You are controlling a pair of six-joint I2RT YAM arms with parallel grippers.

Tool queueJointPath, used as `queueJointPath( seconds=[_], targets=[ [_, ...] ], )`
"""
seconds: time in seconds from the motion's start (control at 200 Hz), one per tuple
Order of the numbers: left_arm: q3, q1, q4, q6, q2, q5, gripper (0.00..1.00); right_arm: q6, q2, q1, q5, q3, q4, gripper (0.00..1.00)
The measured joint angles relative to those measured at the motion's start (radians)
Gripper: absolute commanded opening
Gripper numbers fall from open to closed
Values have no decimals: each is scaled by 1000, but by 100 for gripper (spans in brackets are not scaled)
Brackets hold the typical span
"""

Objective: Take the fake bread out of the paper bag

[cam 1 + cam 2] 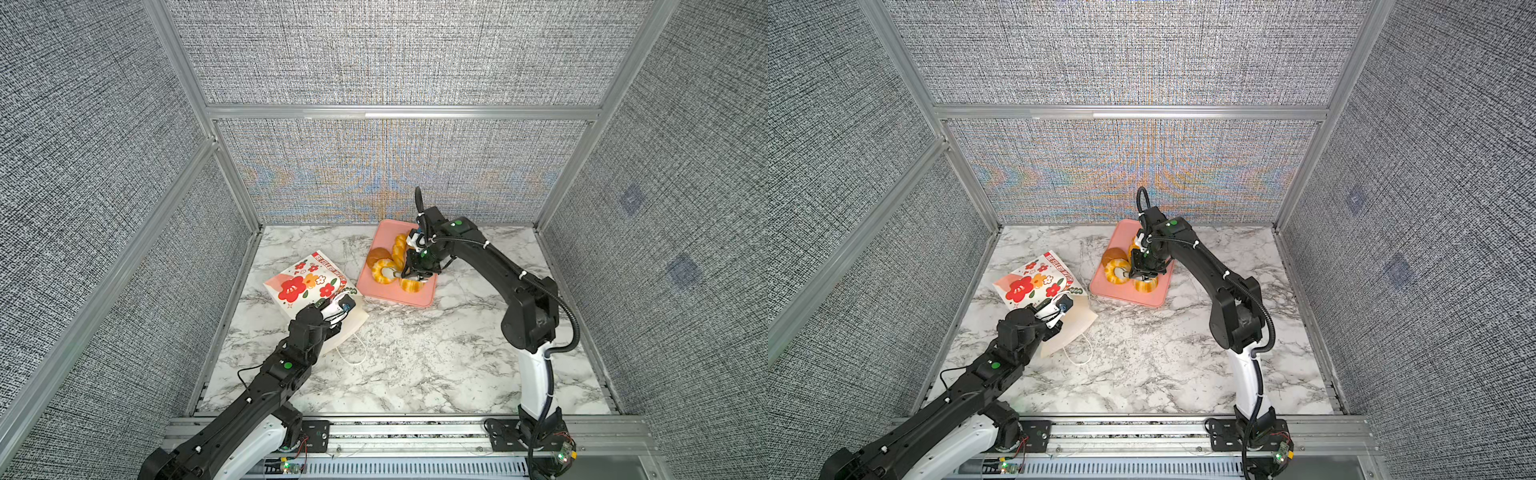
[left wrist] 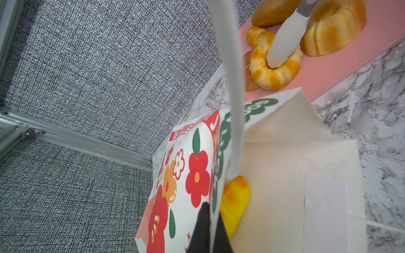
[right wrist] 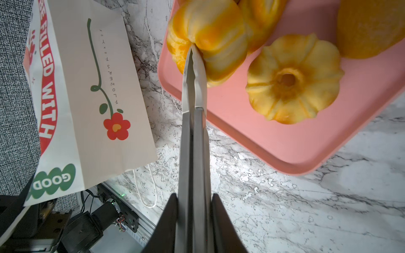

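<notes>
The left end effector [image 1: 343, 302] is clamped shut on the upper wall of the paper bag [image 1: 307, 282] at its mouth, propping it open. One yellow piece of fake bread [image 2: 235, 201] lies inside, just past the fingertips. That thin paper pinch is the weak spot. If the wall slips out or tears, the mouth will likely fold down over the piece and hide it. Lifting the mouth higher could send the glossy piece sliding away from the end effector into the bag's depth.

The right end effector [image 3: 192, 47] has its jaws almost together, with the tips sunk into the middle of a ridged ring roll [image 1: 382, 270] on the pink tray [image 1: 399, 297]. I cannot tell whether the tips pinch the roll or merely sit in its hole. If the roll is wedged on the tips, pulling away could drag it up and drop it. It could then land on the fluted ring cake [image 3: 293, 81] just beside the tips, or go over the tray's low rim onto the marble surface [image 1: 415, 353]. A round bun [image 1: 377, 254] and a twisted stick [image 1: 400, 249] crowd the far side of the tips, so a sideways exit could shove them.

A loose cord handle [image 1: 353, 353] trails on the surface below the left end effector and could catch an arm reaching for the mouth.
</notes>
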Motion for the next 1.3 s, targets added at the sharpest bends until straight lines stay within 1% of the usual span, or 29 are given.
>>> queueJointPath(
  seconds=[0.17, 0.425, 0.56, 0.83, 1.05, 1.191, 1.301],
  targets=[
    [-4, 0, 0, 1, 6, 7, 0, 21, -29, 3, -31, -67, 47, 0],
    [-5, 0, 0, 7, 4, 13, 0, 98, -50, 11, -90, -150, 157, 0],
    [-6, 0, 0, 7, 1, 13, 0, 146, -85, 9, -114, -205, 208, 0],
    [-6, 0, 0, 7, -3, 13, 0, 201, -155, -16, -165, -265, 272, 0],
    [-6, 0, 0, 7, -7, 13, 0, 192, -177, -20, -151, -259, 256, 0],
    [-6, 0, 0, 7, -7, 13, 0, 144, -212, -20, -84, -250, 208, 0],
    [-6, 0, 0, 7, -5, 13, 0, 108, -187, -45, -32, -197, 172, 0]
  ],
)
